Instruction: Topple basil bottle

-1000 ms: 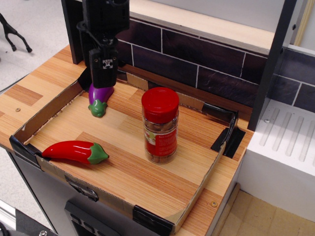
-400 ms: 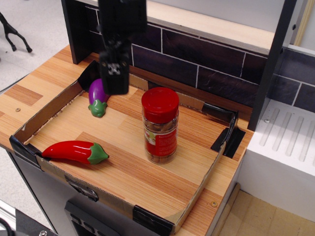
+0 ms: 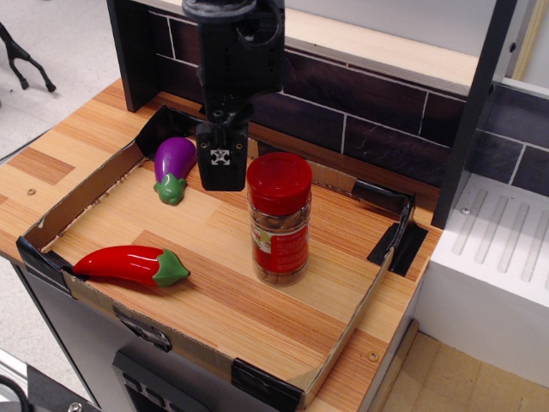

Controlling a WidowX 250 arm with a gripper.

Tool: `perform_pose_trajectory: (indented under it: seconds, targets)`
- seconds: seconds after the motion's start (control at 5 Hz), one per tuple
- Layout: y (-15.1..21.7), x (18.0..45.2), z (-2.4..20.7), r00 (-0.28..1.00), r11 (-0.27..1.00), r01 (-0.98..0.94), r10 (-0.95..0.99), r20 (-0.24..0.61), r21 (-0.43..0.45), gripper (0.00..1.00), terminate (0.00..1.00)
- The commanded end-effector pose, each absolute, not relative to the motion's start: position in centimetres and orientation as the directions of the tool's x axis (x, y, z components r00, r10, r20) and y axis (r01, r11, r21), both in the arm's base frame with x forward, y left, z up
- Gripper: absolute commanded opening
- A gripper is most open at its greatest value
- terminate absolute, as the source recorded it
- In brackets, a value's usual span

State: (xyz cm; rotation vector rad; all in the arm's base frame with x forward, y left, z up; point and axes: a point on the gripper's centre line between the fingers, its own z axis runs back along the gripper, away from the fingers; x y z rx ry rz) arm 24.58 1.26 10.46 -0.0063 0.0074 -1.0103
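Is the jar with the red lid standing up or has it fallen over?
Standing up. The jar sits on its base on the tray, with its red lid on top. The gripper is beside the lid; contact can't be judged.

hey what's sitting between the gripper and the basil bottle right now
Nothing. In the observation.image view the gripper hangs just left of the basil bottle's red lid, with only a narrow bare gap between them.

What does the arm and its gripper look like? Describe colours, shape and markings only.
The arm is a matte black, boxy column coming down from the top of the frame. It narrows to a black rectangular gripper bearing a small white square marking with a cross-like pattern. No separate fingers or cables are clearly visible.
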Motion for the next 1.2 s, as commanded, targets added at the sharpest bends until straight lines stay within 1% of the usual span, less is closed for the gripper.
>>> perform_pose_trajectory:
  seconds: [0.0,0.4,0.6,0.8,1.0]
  targets:
    - [1.1,24.7,10.1,0.531,0.528,0.847,-0.847,-0.038,0.063,1.00,0.00]
    - [-0.3,25.3,8.8,0.536,0.534,0.844,-0.842,-0.062,0.048,1.00,0.00]
    - [-0.9,25.6,8.8,0.536,0.534,0.844,-0.843,-0.044,0.045,1.00,0.00]
    - [-1.5,25.8,9.3,0.531,0.529,0.847,-0.847,-0.036,0.042,1.00,0.00]
    - [-1.9,25.9,9.6,0.529,0.527,0.848,-0.849,-0.022,0.055,1.00,0.00]
